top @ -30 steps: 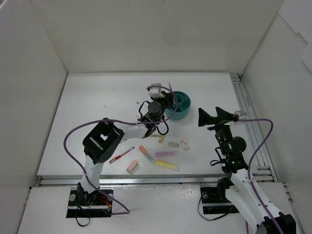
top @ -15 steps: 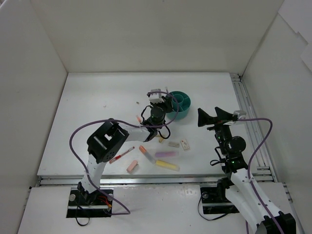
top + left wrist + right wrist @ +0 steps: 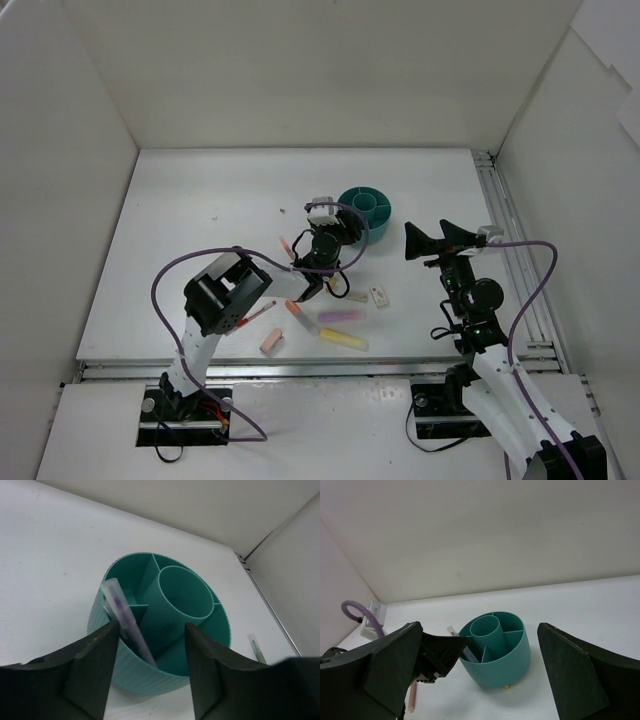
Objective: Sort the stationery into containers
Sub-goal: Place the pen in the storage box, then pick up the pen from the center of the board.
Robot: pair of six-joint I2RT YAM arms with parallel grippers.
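Note:
The round teal cup (image 3: 365,207) (image 3: 165,630) (image 3: 495,647) stands at the table's back middle. A thin greyish-purple pen (image 3: 125,620) (image 3: 461,647) leans in one of its outer compartments, its cap above the rim. My left gripper (image 3: 347,232) (image 3: 152,680) sits just in front of the cup, open, with nothing between its fingers. My right gripper (image 3: 430,240) (image 3: 479,645) hangs to the right of the cup, open wide and empty. Loose on the table are a pink pen (image 3: 285,244) (image 3: 412,700), a red pen (image 3: 250,315), orange (image 3: 296,309), purple (image 3: 340,316) and yellow (image 3: 343,340) highlighters.
A pink eraser (image 3: 271,341), a beige eraser (image 3: 356,296) and a white eraser (image 3: 379,296) lie near the front middle. A thin greenish pen (image 3: 257,649) lies on the table right of the cup. White walls enclose the table; a metal rail (image 3: 510,250) runs along its right edge.
My left gripper has moved down, opened and let go of the pen, which now leans in the cup. The right arm has not moved.

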